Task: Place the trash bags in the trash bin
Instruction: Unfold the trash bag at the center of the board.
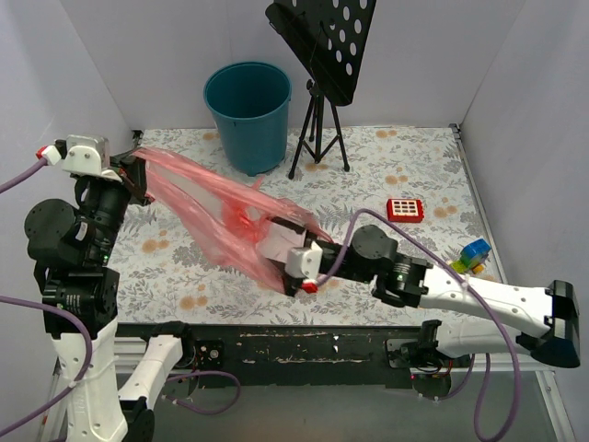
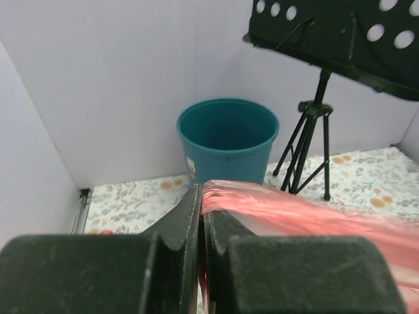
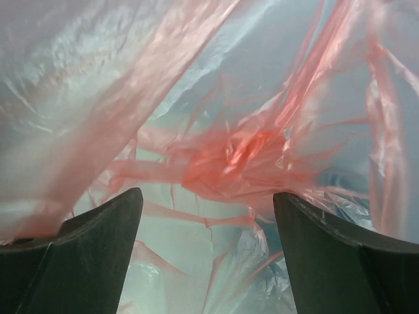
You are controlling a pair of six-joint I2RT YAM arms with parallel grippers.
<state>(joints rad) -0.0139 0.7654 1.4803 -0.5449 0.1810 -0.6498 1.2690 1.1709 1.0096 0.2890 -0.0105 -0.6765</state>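
The trash bag (image 1: pixel 198 198), a thin crinkly red film, stretches above the table between my two grippers. My left gripper (image 1: pixel 138 173) holds its left end; in the left wrist view the jaws (image 2: pixel 201 204) are pressed together on the film (image 2: pixel 308 216), which trails off to the right. My right gripper (image 1: pixel 274 236) reaches into the bag's right end with the film around its fingers. Its fingers (image 3: pixel 98 242) stand wide apart, and a bunched knot of bag (image 3: pixel 242 157) hangs just beyond their tips, not pinched. The teal trash bin (image 1: pixel 247 110) stands upright at the back, also straight ahead of the left wrist (image 2: pixel 227 140).
A black music stand on a tripod (image 1: pixel 322 64) stands just right of the bin. A red square toy (image 1: pixel 405 209) and coloured blocks (image 1: pixel 472 255) lie on the right of the flowered table. Grey walls close in the left, back and right.
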